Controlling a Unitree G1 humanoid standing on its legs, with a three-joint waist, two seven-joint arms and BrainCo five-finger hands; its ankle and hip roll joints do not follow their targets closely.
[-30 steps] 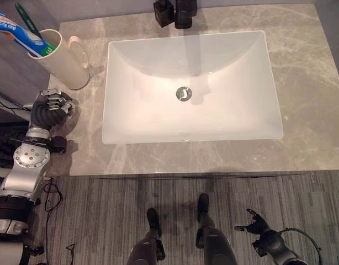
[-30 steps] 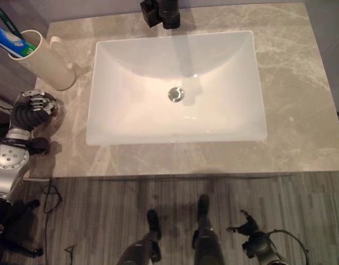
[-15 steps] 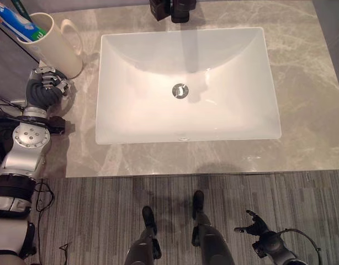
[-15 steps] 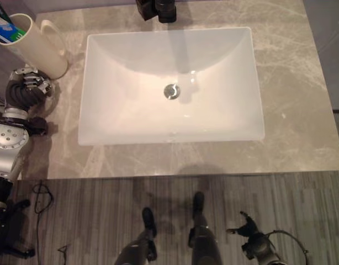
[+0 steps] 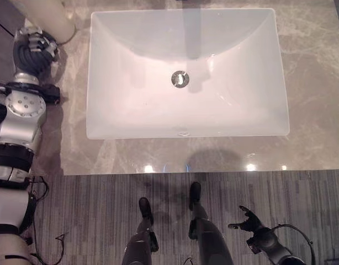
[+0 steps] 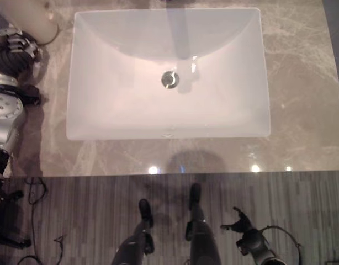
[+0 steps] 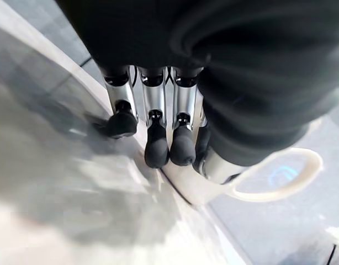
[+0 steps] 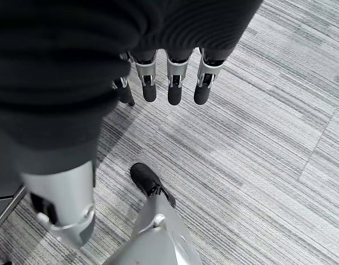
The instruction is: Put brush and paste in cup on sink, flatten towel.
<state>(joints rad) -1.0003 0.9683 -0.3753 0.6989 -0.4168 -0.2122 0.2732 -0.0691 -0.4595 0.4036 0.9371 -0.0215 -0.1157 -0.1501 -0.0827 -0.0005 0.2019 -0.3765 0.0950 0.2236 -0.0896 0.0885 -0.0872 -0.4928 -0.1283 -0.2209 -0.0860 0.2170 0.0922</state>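
A cream cup with a handle stands on the marble counter at the far left corner, its top cut off by the edge of the view. My left hand hovers over the counter just in front of the cup. Its fingers are relaxed and hold nothing, with the tips close to the cup's base. My right hand hangs low over the floor at the lower right, fingers straight and empty.
A white rectangular sink basin with a metal drain takes up the middle of the counter. Bare marble runs to the right of the basin and along its front edge. Grey striped carpet lies below.
The whole picture has shifted, so the camera has moved and the cup's top has left the view. My left hand has come closer to the cup. The right hand stays low.
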